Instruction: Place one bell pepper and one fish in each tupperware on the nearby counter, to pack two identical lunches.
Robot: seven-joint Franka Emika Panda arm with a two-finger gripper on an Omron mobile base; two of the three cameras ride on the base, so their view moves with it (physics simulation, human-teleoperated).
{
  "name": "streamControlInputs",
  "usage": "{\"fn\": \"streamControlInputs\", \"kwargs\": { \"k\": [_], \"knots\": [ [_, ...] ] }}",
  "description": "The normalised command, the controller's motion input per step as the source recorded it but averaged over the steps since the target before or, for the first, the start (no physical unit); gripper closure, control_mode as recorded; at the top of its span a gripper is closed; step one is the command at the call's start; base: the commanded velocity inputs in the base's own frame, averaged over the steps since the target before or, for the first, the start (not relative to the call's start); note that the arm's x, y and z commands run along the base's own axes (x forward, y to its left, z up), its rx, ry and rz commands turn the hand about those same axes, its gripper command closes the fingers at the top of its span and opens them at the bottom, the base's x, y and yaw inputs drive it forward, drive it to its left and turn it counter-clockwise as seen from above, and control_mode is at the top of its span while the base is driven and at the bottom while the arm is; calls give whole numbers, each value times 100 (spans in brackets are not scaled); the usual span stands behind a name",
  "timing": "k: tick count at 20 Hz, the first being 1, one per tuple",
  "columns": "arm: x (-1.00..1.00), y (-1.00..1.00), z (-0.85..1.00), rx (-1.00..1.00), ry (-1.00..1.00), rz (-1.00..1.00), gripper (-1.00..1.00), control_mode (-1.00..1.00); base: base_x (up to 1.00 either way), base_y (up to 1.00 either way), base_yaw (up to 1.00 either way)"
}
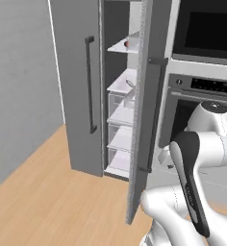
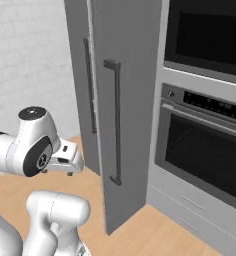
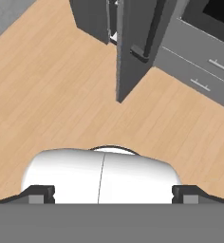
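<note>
My gripper [image 3: 114, 194] is open, its two dark fingertips [image 3: 38, 193] far apart with nothing between them, pointing down at the wooden floor. In the right base view the gripper [image 2: 57, 172] hangs low in front of the open fridge. On an upper fridge shelf lies a small red thing [image 1: 126, 44], and on the shelf below a thin grey thing [image 1: 130, 83]; both are too small to tell apart as bell pepper or fish. The tupperware and the counter are out of view.
The grey fridge stands open: its left door [image 1: 79, 86] is shut, its right door [image 1: 144, 110] juts toward me with a dark handle [image 2: 115, 122]. White shelves and clear drawers [image 1: 120, 139] sit inside. A wall oven [image 2: 205, 150] with drawers below is to the right. Wooden floor [image 3: 52, 85] lies ahead.
</note>
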Motion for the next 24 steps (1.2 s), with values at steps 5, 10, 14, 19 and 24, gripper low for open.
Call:
{"fn": "streamControlInputs", "kwargs": {
  "k": [5,10,14,19,24],
  "knots": [
    [0,0,0,0,0,0,-100,100,47,100,-34],
    [0,0,0,0,0,0,-100,100,47,95,-37],
    [0,0,0,0,0,0,-100,100,58,98,-48],
    [0,0,0,0,0,0,-100,100,72,84,-60],
    [0,0,0,0,0,0,-100,100,80,86,-56]
  ]
}}
